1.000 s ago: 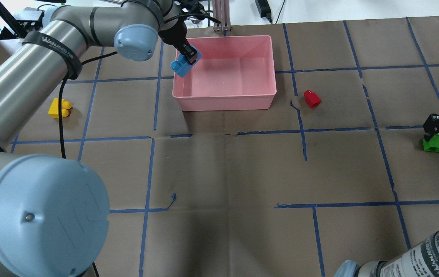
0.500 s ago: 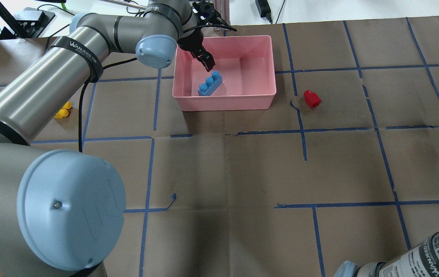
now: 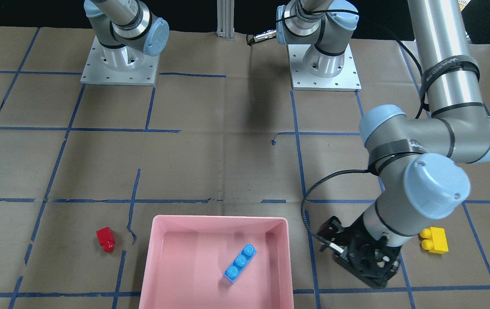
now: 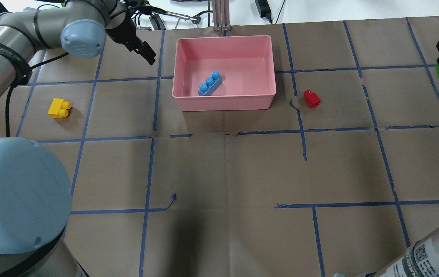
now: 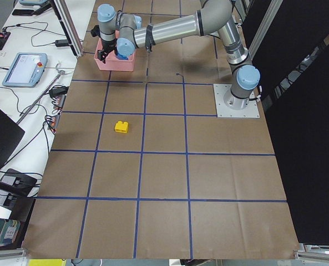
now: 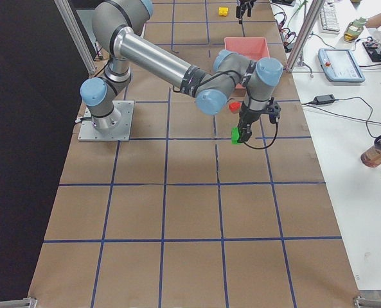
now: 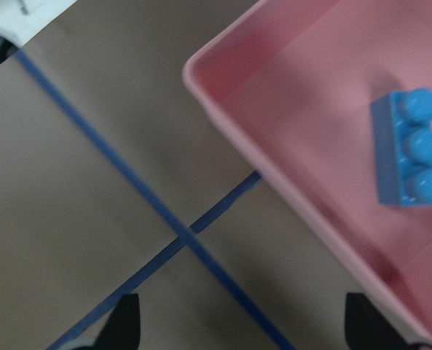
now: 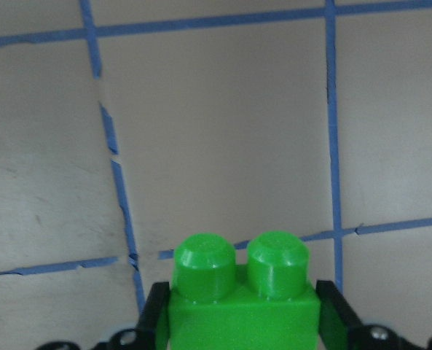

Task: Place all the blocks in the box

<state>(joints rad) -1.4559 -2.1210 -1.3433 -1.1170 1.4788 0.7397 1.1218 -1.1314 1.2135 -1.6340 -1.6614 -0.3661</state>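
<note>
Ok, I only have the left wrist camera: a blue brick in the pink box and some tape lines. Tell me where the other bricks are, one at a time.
Observer: The yellow brick lies on the table on the left arm's side of the box, well apart from it.
Operator: Now the red one.
Observer: The red brick sits on the table just off the box's opposite side, not touching it.
Operator: Give me the green.
Observer: The green brick is clamped in the right gripper, and looks to be held above the table.
</note>
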